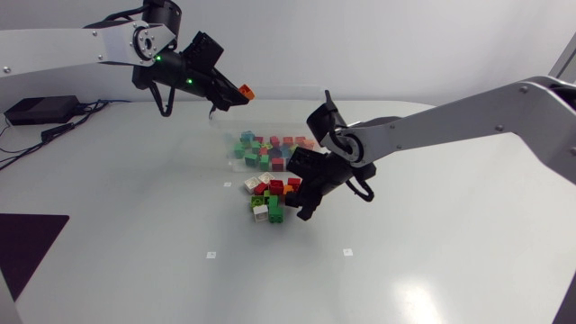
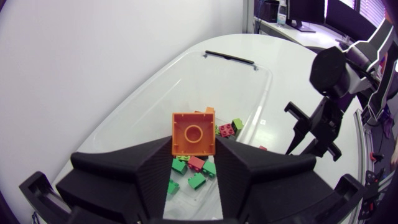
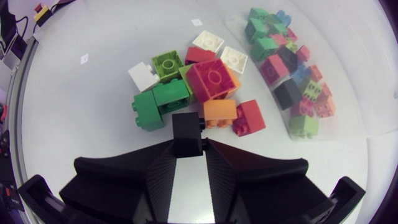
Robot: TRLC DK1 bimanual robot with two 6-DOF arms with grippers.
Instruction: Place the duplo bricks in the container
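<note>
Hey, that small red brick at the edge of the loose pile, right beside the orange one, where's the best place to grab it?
Come down from above and close on the small red brick by its two free walls, the one facing the right gripper and the one opposite. The orange brick sits against another wall, so a finger likely would not fit on that side.
</note>
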